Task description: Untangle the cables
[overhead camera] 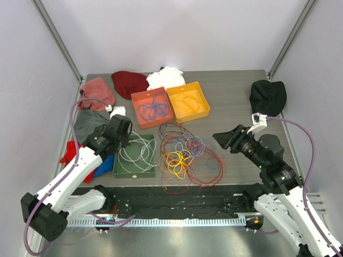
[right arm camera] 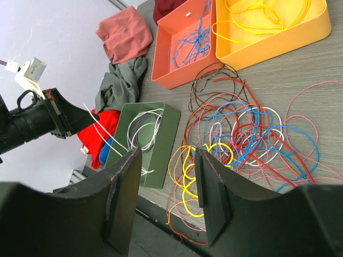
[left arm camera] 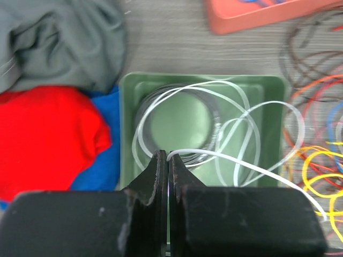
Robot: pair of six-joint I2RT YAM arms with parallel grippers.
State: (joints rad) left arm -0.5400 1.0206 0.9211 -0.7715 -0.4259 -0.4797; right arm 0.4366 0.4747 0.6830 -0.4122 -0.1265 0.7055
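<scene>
On the counter (overhead camera: 230, 107) the cables (overhead camera: 187, 155) lie tangled beside a green tray (left arm camera: 203, 77), over which the left claw (left arm camera: 168, 160) pinches a white cable (left arm camera: 187, 152), apparently to sort it, while the right claw (right arm camera: 167, 155) hangs open.

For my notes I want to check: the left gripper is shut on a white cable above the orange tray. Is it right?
Only the tray is wrong: the left gripper is shut on a white cable above the green tray, as the left wrist view shows.
</scene>
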